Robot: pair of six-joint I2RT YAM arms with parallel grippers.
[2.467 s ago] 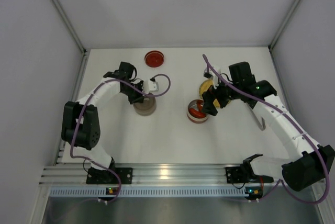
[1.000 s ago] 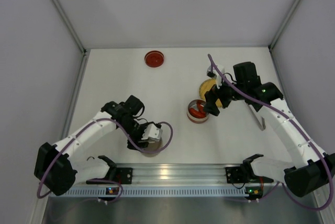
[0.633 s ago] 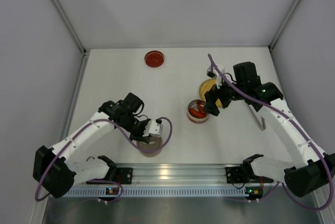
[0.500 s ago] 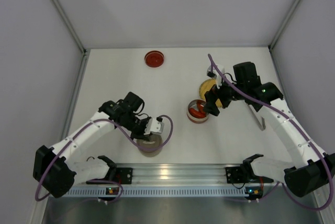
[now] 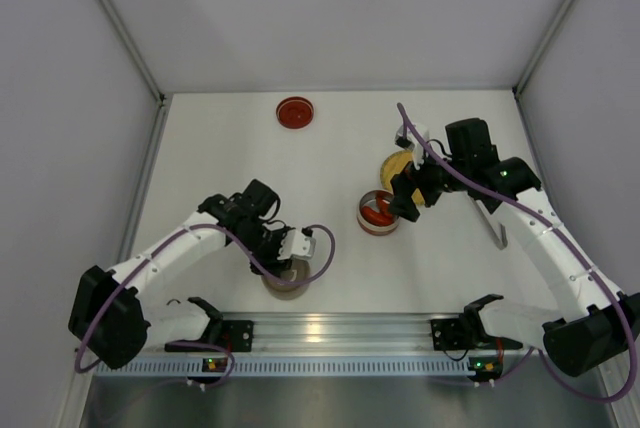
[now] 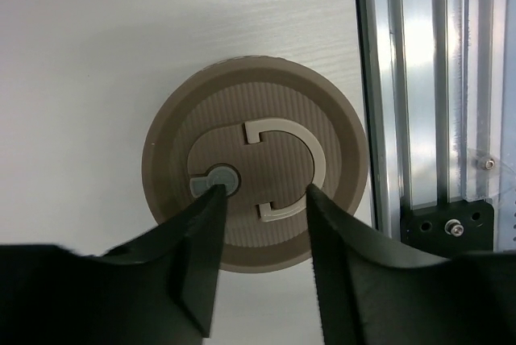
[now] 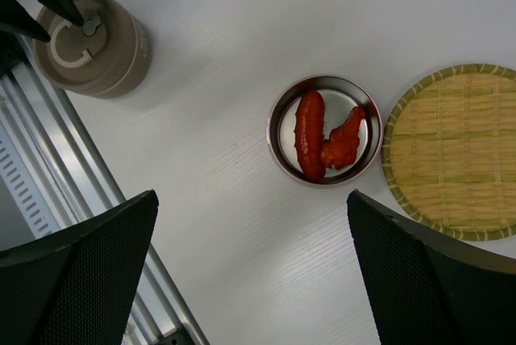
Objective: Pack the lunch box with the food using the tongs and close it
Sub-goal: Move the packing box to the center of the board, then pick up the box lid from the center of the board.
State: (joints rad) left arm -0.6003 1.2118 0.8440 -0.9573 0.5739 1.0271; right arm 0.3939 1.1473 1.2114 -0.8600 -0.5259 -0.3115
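Left hand [image 6: 262, 196]: we see it released, its fingers parted just above the lunch box [image 6: 254, 160], holding nothing; one fingertip [image 6: 211, 193] sits at the grey knob on the lid.
Lunch box: round, brown, lid on, standing at the near edge of the desk [image 5: 330, 148], just beside the metal rail [image 6: 435, 79].
Right hand [image 7: 250, 200]: we find it spread wide and empty, hovering above the tin [image 7: 325, 129].
Food [image 7: 310, 145]: two red pieces lie side by side inside the tin.
Plate [image 7: 451, 151]: yellow, woven, bare, just beside the tin.
Tongs [image 5: 497, 232]: we make them out on the desk, partly hidden by the right arm.
Red dish [image 5: 294, 111]: alone at the far side.
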